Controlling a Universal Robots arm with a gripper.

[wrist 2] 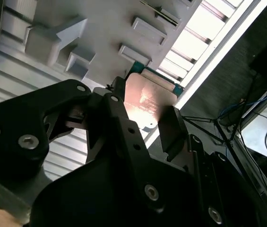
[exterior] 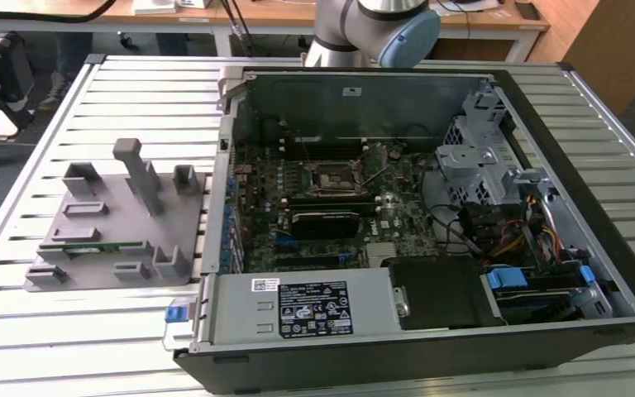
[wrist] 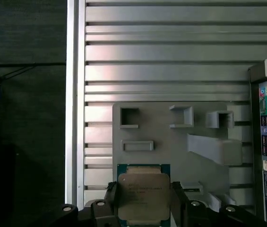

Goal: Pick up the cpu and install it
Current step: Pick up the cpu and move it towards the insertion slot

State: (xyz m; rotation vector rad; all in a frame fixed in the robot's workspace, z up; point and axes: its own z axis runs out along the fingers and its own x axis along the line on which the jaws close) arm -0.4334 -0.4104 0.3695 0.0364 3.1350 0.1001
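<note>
**Gripper (wrist: 143, 202) with load, seen in both wrist views.** The fingers (wrist: 178, 198) are clamped on two opposite edges of the cpu (wrist: 142, 194), with its metal top facing the first wrist camera. I read the chip as hanging clear above the grey tray (wrist: 171, 146). The tray lies on the slatted counter (wrist: 171, 56) near the counter's edge at the exterior view's left, just beside the open computer case (exterior: 406, 343). The socket (exterior: 334, 175) sits on the board (exterior: 262, 207) about mid-case, well apart from the tray.

Hazards, as I judge them from my station:
- (a) The hold is a pinch on thin edges, so a jolt or a quick swing could tilt the chip or let it slip onto the tray or counter.
- (b) The way into the case passes over its wall and close to the cards and board parts beside the socket, any of which could knock the chip askew.
- (c) A chip lowered rotated, tilted or off-centre could bend the socket's contacts.

I cannot tell whether the socket's frame stands open.
</note>
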